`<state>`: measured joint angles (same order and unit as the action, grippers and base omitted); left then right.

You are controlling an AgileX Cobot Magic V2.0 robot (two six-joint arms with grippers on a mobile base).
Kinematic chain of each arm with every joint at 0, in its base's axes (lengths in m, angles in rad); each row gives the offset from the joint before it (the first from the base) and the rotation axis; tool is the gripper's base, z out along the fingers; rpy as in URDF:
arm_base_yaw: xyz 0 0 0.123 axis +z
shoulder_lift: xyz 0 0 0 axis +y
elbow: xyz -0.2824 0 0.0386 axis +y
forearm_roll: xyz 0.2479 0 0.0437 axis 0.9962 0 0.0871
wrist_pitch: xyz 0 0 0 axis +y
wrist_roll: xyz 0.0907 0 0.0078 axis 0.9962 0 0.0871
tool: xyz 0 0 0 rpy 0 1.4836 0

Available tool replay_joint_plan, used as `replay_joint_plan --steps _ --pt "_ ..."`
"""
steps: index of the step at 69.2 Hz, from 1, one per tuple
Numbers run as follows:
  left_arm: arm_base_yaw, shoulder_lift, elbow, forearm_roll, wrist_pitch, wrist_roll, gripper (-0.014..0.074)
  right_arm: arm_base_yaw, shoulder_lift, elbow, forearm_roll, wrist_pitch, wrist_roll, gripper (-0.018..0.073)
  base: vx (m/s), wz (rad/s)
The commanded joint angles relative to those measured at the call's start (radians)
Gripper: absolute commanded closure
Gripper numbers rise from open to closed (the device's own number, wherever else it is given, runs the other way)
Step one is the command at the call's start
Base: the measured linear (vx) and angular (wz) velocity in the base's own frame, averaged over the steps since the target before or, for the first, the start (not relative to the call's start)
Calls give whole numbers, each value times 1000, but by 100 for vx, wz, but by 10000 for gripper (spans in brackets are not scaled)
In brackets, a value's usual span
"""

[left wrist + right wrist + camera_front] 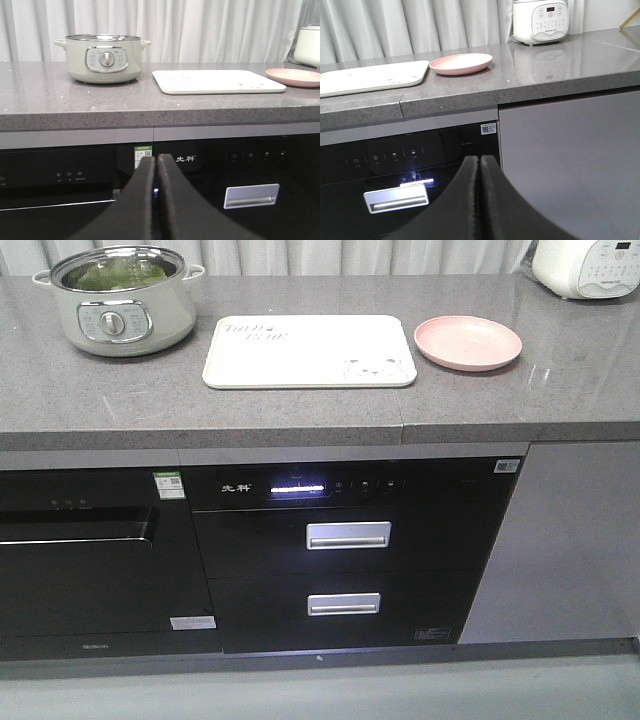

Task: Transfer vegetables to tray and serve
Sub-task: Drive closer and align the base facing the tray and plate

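Lettuce (118,275) is what I have to move, and right now it sits as a green heap inside the pale pot (102,62), ahead and to the left of the left gripper (156,159). The pot top gleams as if a glass lid covers it, though I cannot tell for sure. The tray (217,81) lies flat on the counter (300,410), ahead and to the right of those same fingertips, bare, with nothing on it. From the right gripper (480,159) the tray is ahead and far to the left, the pink plate (461,64) is ahead and slightly left, and the white cooker (540,20) is ahead and to the right at the back.

Both grippers are clenched, finger against finger, holding nothing, and both are held level, higher than the counter top.

I judge the job has barely started: no leaf is out of the pot. The step in hand is the reach to the pot. To do it well I would lift the left arm higher first, then spread its fingers before they come over the rim, not after. If a lid is there, it has to come off and be set aside, away from the tray. Leaves are limp and crinkled, so I would pinch low on the pale ribs, take the bunch in one bite and carry it low across to the tray.
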<state>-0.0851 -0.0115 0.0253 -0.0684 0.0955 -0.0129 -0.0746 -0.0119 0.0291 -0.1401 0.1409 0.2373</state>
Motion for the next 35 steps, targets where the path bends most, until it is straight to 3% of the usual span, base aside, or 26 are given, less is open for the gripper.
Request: replay_joint_plan --steps 1,35 --pt "0 -13 27 -8 -76 0 602 -7 -8 15 -5 -78 -3 562 10 -2" --pt "0 -13 27 -8 -76 0 602 -7 -8 15 -5 -78 -3 562 10 -1"
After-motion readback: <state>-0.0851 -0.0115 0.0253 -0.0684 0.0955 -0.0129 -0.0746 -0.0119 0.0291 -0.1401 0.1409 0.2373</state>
